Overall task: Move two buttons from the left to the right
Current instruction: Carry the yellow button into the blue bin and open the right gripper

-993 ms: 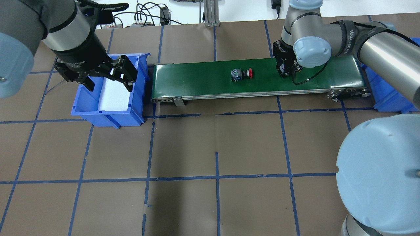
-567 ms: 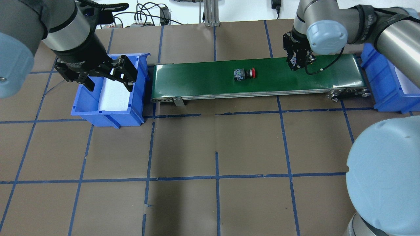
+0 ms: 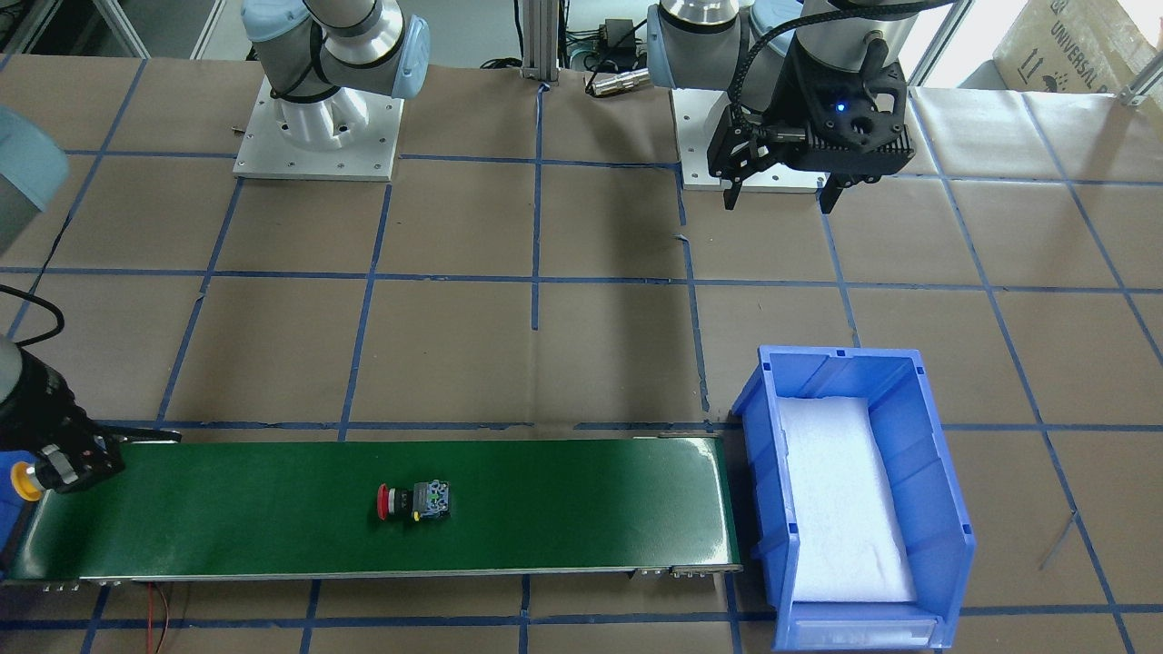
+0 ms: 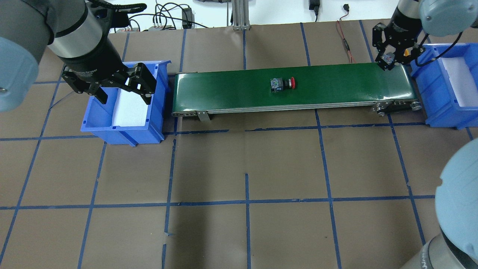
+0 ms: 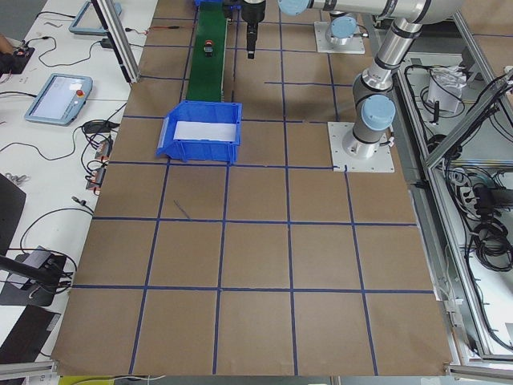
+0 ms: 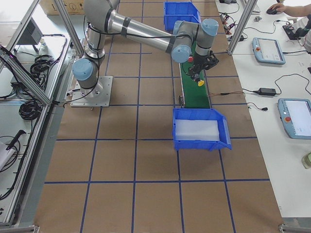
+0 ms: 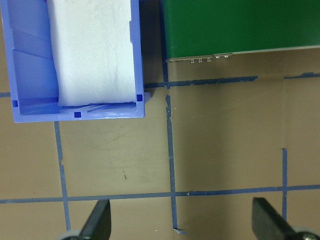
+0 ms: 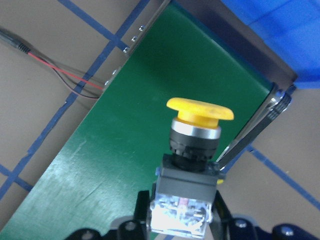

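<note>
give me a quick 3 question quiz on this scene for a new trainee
1. Fill in: the red-capped black push-button switch lies on the green ____.
2. True or false: the left gripper is shut on a button.
3. The right gripper holds: A) nothing B) the yellow-capped black push-button switch C) a screwdriver

Key: 1 conveyor belt; 2 false, it is open and holds nothing; 3 B
</note>
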Robot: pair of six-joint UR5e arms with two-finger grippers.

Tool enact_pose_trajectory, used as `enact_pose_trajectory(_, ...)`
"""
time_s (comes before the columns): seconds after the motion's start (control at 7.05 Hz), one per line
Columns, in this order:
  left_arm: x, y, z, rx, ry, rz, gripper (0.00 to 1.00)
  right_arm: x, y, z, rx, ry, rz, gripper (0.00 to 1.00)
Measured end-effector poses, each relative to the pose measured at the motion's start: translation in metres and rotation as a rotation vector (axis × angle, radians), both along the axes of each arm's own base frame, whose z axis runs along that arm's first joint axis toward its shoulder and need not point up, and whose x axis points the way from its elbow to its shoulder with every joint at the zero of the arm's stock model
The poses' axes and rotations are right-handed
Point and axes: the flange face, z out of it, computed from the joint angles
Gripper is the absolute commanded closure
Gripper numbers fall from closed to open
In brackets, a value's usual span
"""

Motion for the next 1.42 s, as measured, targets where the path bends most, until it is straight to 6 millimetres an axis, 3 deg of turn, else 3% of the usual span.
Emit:
enact_pose_trajectory(0.57,0.001,0.0,0.0,-0.001,0.0,0.002,0.0,-0.15,0.025,0.019,0.012,0.008,0.289,0.73)
enact_pose_trajectory(0.71,0.001,0.0,0.0,0.0,0.0,0.002,0.0,-0.179,0.026,0.015,-0.004,0.027,0.367,0.72)
enact_pose_trajectory(0.99,0.001,0.0,0.0,0.0,0.0,0.002,0.0,-0.221,0.015,-0.022,-0.024,0.051,0.468,0.71)
enact_pose_trajectory(1.28,0.001,0.0,0.0,0.0,0.0,0.002,0.0,-0.243,0.015,-0.048,-0.005,0.037,0.54,0.54)
enact_pose_trajectory(1.42,0.001,0.0,0.0,0.0,0.0,0.002,0.0,-0.248,0.014,-0.057,0.001,0.032,0.573,0.22)
